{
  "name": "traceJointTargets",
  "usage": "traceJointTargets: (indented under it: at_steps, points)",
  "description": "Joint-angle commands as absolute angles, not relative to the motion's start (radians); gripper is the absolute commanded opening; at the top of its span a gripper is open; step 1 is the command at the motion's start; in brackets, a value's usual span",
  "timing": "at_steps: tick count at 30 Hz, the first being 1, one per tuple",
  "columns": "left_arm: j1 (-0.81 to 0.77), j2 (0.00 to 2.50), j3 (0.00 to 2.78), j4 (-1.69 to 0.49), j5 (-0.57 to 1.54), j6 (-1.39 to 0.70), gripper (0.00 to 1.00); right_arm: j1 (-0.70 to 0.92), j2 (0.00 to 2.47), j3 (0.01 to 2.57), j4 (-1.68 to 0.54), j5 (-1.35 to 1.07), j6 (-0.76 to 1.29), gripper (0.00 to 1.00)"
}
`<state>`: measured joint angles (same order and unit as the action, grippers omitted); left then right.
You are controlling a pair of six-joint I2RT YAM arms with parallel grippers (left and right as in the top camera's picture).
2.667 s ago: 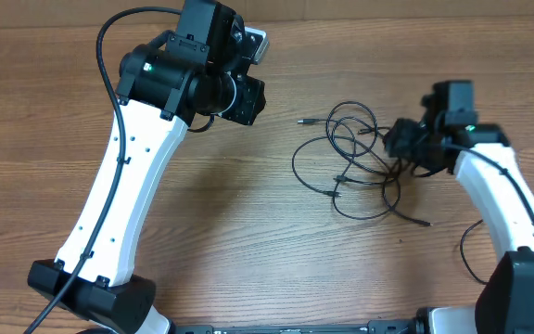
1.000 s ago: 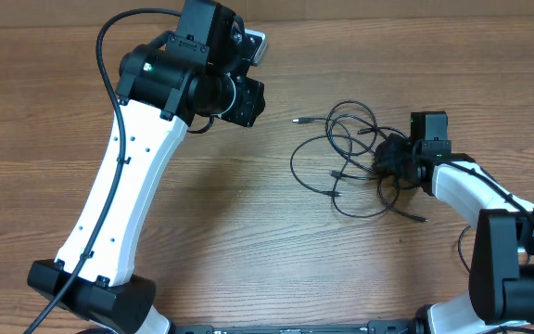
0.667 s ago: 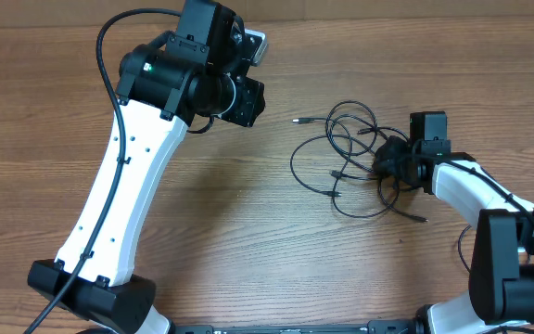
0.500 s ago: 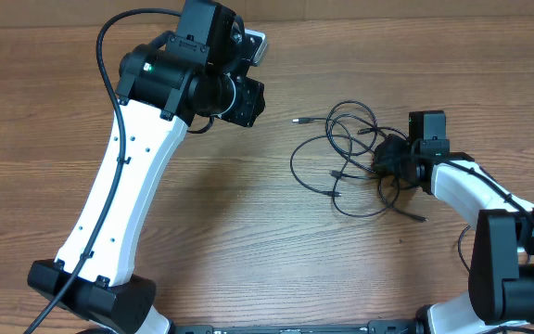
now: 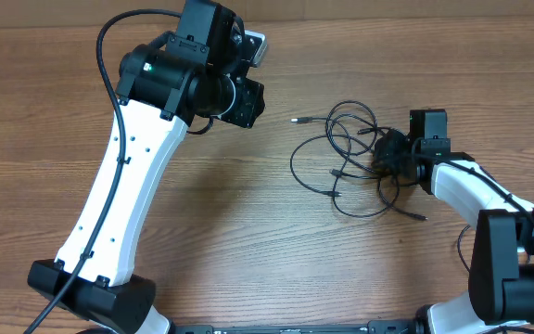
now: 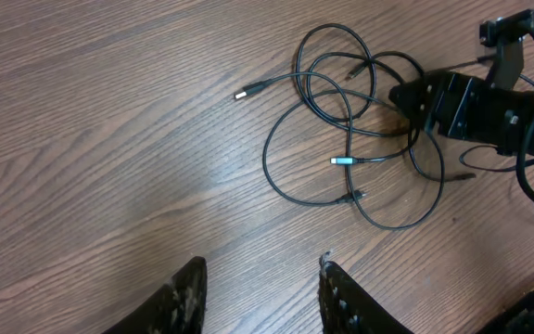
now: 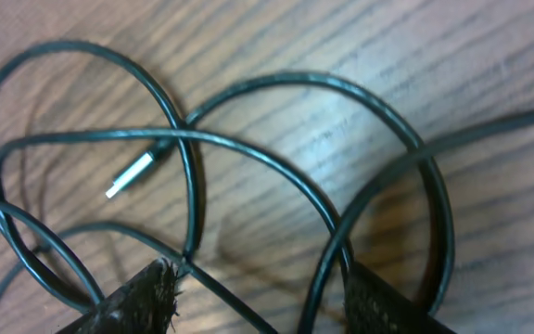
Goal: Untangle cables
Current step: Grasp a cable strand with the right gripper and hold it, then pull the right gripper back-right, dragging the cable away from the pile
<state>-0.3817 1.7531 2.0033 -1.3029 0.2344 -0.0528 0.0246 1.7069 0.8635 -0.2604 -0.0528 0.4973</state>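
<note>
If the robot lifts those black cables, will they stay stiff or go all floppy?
Probably floppy: the cables lie in loose, curvy loops on the table, so they'd likely droop. They look thin, so probably light. The loops cross each other, so lifting one may drag the rest along.

Cables (image 7: 309, 80) glossy black, likely rubber; plug tip (image 7: 130, 176) silvery metal; table (image 5: 248, 232) matt wood grain.

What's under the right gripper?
Loops of the cables on the table, seen between the fingers of the right gripper. Overhead, it hides that part of the tangle.
</note>
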Motion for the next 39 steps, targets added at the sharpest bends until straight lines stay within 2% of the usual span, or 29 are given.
traceJointTargets:
  at_steps: [1,7,16,26,33,39]
  points:
    - [-0.38,1.756,2.003,-1.304,0.237,-0.06,0.39,0.039,1.713,0.888,-0.271,-0.065,0.498,0.57]
    - [-0.38,1.756,2.003,-1.305,0.237,-0.068,0.39,0.039,1.713,0.888,-0.265,-0.066,0.501,0.49]
    - [-0.38,1.756,2.003,-1.305,0.237,-0.068,0.39,0.04,1.714,0.875,-0.277,-0.072,0.533,0.46]
    - [-0.38,1.756,2.003,-1.313,0.237,-0.068,0.39,0.04,1.714,0.863,-0.215,-0.069,0.536,0.26]
    - [-0.38,1.756,2.003,-1.312,0.237,-0.068,0.39,0.04,1.734,0.863,-0.256,-0.067,0.579,0.26]
    - [-0.38,1.756,2.003,-1.313,0.237,-0.068,0.39,0.04,1.785,0.863,-0.193,-0.061,0.612,0.27]
